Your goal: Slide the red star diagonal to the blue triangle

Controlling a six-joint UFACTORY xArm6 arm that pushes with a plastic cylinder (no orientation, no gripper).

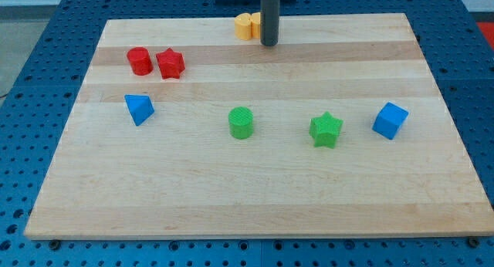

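Observation:
The red star [170, 64] lies near the view's upper left, close to a red cylinder [140, 61] on its left. The blue triangle [139, 109] lies below them, down and to the left of the star. My tip [268, 44] stands near the board's top edge at the middle, well to the right of the red star and apart from it. It is just right of the yellow and orange blocks [247, 25].
A green cylinder [241, 122] sits at the board's middle. A green star [326, 130] and a blue cube [390, 120] lie to the right. The wooden board [255, 197] rests on a blue perforated table.

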